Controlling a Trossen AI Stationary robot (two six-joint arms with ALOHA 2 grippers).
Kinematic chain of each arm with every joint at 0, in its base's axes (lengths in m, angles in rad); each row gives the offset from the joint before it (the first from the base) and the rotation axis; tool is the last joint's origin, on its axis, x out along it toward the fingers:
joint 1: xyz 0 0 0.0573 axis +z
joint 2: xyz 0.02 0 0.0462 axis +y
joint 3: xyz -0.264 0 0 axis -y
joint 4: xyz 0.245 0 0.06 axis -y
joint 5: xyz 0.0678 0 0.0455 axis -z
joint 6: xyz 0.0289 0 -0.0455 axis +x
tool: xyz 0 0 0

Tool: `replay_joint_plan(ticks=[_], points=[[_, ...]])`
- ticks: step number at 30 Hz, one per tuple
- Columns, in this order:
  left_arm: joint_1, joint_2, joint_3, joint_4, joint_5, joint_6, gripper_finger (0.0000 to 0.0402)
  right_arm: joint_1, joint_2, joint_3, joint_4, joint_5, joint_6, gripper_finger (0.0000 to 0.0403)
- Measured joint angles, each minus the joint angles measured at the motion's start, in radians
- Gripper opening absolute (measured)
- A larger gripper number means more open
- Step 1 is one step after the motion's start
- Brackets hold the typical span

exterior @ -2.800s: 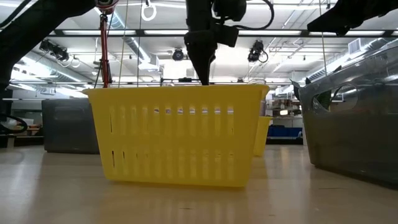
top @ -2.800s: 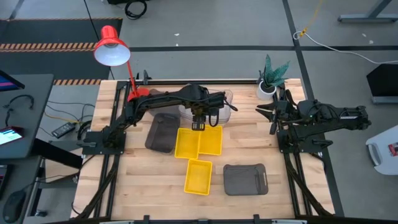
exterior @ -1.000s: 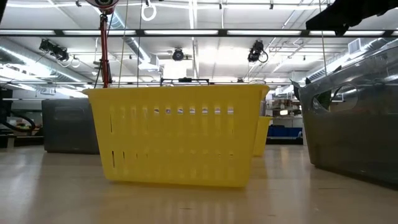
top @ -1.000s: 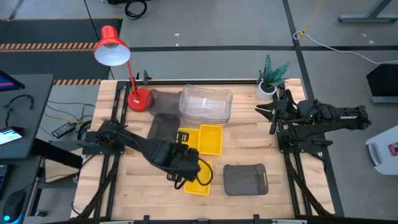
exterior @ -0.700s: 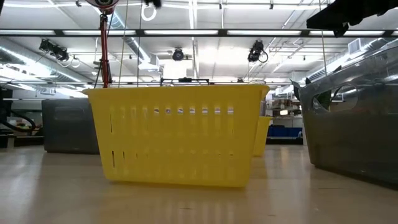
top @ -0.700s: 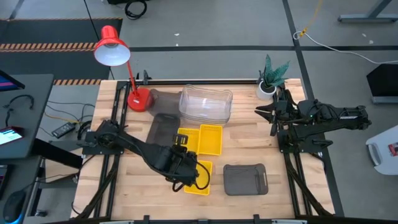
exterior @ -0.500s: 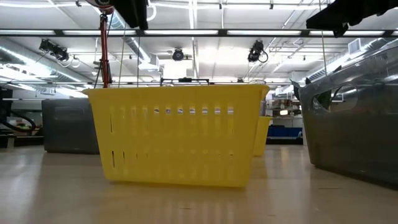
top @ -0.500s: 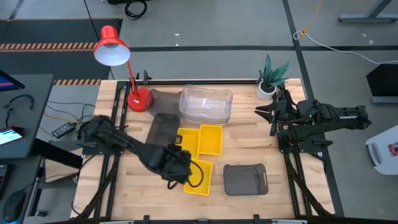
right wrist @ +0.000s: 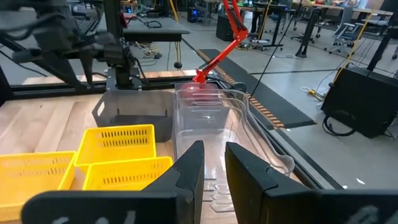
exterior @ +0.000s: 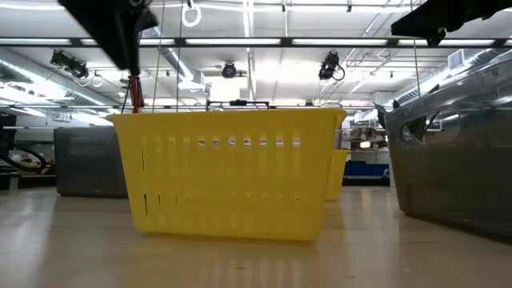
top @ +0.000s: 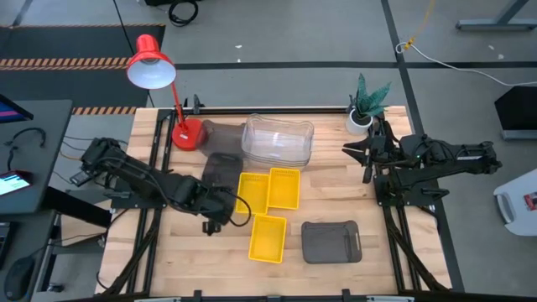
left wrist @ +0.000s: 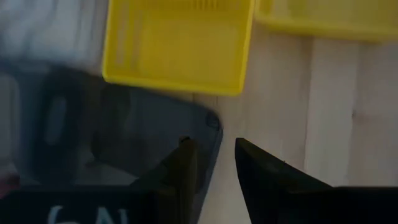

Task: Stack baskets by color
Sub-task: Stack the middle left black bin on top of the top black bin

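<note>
High view, dial centred on the table [top: 176, 252], 12 at the far edge.

Tool state: the left gripper [left wrist: 212, 143] hangs at about 9 o'clock, just over the near corner of a dark grey basket [top: 222, 172]. Its fingers stand slightly apart and clamp nothing. The right gripper [right wrist: 214, 146] waits at 2 o'clock, fingers likewise apart and empty.

Task items:
- Two yellow baskets [top: 253, 191] [top: 284, 186] lie side by side, touching, at centre.
- A third yellow basket [top: 268, 237] lies just beside them toward 6.
- A second grey basket [top: 330, 242] sits at 5.
- A third grey basket [top: 220, 134] sits at 11, beside the red lamp [top: 151, 60].
- The clear baskets [top: 278, 141] lie nested at 12; their number cannot be told.

Contents: every open basket appears empty. No yellow or grey stack is formed yet.

Risks, as judged:
- One finger sits over the grey rim. A descent from here could strike the rim and skid the basket rather than straddle it.
- The grey basket's edge lies close to the nearest yellow basket, so a skid or drag may shove that one.
- The lamp stands near the far grey basket, and a wide arm swing could catch it.
</note>
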Motion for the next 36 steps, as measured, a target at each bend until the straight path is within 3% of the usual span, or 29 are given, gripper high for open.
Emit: replay_joint_plan(ticks=[7, 12, 16, 23, 28, 36], points=[[0.040, -0.025, -0.126, 0.002, 0.043, -0.102, 0.0117, 0.000, 0.014, 0.000, 0.000, 0.002, -0.016, 0.0071], [0.078, -0.024, -0.139, 0.053, 0.145, -0.103, 0.0117, 0.000, 0.017, 0.000, 0.004, 0.002, -0.018, 0.0071], [0.084, -0.019, -0.139, 0.065, 0.151, -0.098, 0.0118, 0.000, 0.019, 0.000, 0.006, 0.002, -0.021, 0.0071], [0.086, 0.019, -0.142, 0.082, 0.166, -0.081, 0.0172, 0.000, 0.029, 0.000, 0.006, 0.002, -0.024, 0.0071], [0.086, 0.019, -0.215, 0.107, 0.189, -0.088, 0.0203, 0.000, 0.036, 0.000, 0.007, 0.002, -0.025, 0.0071], [0.087, 0.019, -0.293, 0.155, 0.189, -0.102, 0.0180, 0.000, 0.049, 0.000, 0.019, 0.002, -0.025, 0.0071]])
